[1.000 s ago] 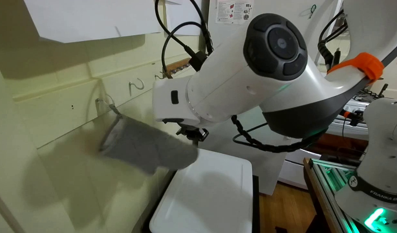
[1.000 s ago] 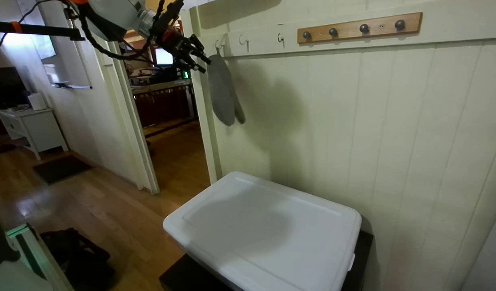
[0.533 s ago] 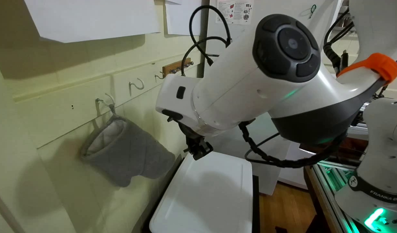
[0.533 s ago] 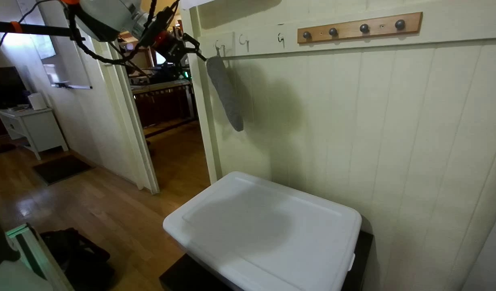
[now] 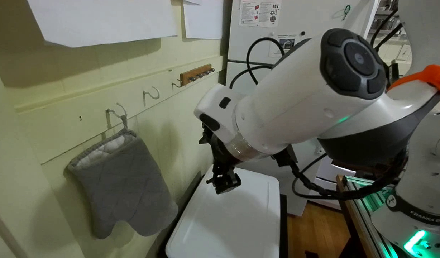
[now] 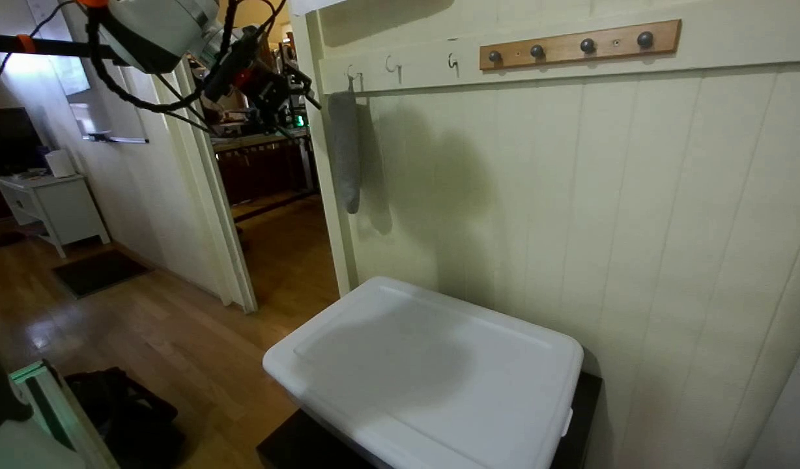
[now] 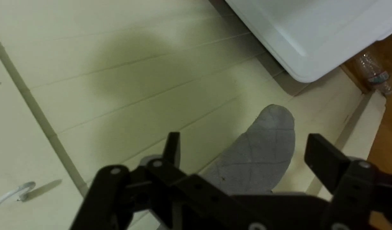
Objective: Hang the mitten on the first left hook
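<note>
The grey quilted mitten (image 5: 125,182) hangs by its loop from the leftmost hook (image 5: 112,112), cuff up and rounded ends down. Seen edge-on, the mitten (image 6: 345,156) lies close along the wall under the same hook (image 6: 350,70). My gripper (image 5: 225,182) is apart from it, out from the wall over the white lid in that exterior view. In the wrist view the gripper (image 7: 244,148) is open, its black fingers (image 7: 173,148) spread wide. The mitten (image 7: 263,147) shows beyond them through the gap, ungripped; its upper part is hidden behind the gripper body.
More hooks (image 5: 152,94) and a wooden rack with dark knobs (image 6: 580,45) run along the wall to the right. A white-lidded bin (image 6: 426,365) stands below. A white box-like panel (image 5: 101,21) juts out above the hooks. A door frame (image 6: 331,215) borders the wall beside the mitten.
The mitten has swung from a tilted position, stretched toward my gripper, to hanging down from the hook. My arm has drawn back from the wall and the gripper has dropped lower, away from the mitten.
</note>
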Tool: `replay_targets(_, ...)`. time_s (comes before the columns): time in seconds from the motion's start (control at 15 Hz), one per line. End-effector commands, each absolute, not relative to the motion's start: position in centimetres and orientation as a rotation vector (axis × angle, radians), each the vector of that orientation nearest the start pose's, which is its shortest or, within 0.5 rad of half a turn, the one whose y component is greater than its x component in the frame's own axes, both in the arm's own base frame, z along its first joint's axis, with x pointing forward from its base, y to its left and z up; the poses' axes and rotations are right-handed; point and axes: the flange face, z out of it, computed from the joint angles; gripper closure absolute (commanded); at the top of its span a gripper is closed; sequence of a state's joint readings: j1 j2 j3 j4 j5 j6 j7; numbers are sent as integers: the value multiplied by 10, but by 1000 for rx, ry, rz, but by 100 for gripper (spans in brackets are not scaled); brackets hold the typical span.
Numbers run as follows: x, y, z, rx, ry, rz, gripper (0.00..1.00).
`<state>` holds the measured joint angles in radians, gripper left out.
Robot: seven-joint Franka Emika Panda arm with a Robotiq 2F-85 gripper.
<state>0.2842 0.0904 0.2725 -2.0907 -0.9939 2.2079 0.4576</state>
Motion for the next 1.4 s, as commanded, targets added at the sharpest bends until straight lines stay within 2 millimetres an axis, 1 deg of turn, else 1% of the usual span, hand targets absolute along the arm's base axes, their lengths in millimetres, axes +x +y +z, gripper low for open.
replay_targets(0.0,482,262,393,2394,685,593,0)
replay_targets(0.13,477,256,390,2453,580,625,0)
replay_targets(0.4,472,245,389,2539,370,627,0)
replay_targets(0.47,471,244,388,2560,343,625,0)
replay_targets(0.8,462,219,392,2638,189,564,0)
replay_targets(1.0,458,206,400,2669,118,559,0)
replay_targets(1.13,457,200,407,2688,98,578,0)
replay_targets(1.33,459,198,411,2760,113,630,0)
